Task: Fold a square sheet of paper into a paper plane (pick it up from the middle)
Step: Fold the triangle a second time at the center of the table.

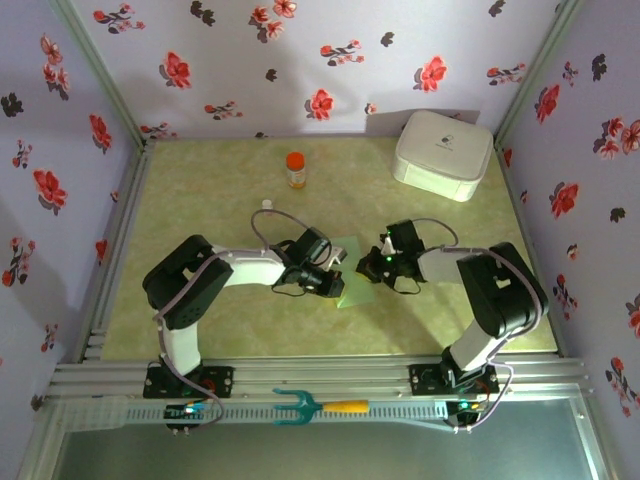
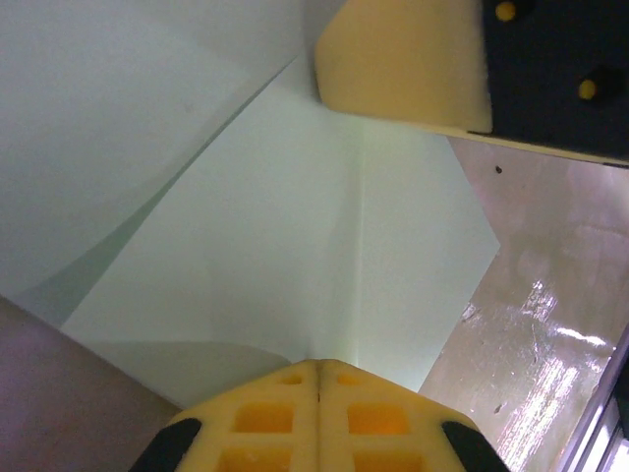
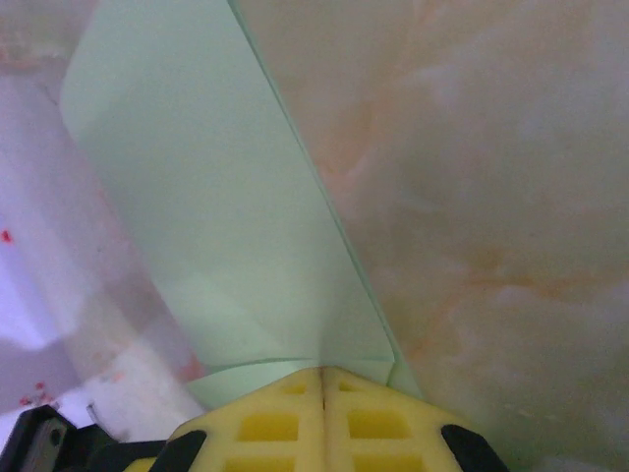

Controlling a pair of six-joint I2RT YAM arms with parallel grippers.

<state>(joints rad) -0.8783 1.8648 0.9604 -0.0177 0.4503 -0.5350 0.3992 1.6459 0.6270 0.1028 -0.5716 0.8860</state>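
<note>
Centre of frame: a thin pale mint-green square sheet of paper (image 1: 356,288), partly creased, is pinched from opposite sides by the closed left gripper (image 1: 334,284) and right gripper (image 1: 373,267), probably to steady it for folding.

the square sheet of paper (image 1: 352,268) is thin and pale mint green, with a straight crease through it and one large flap curling upward. it sits near the middle of the table (image 1: 220,190), partly raised off the surface.
</note>
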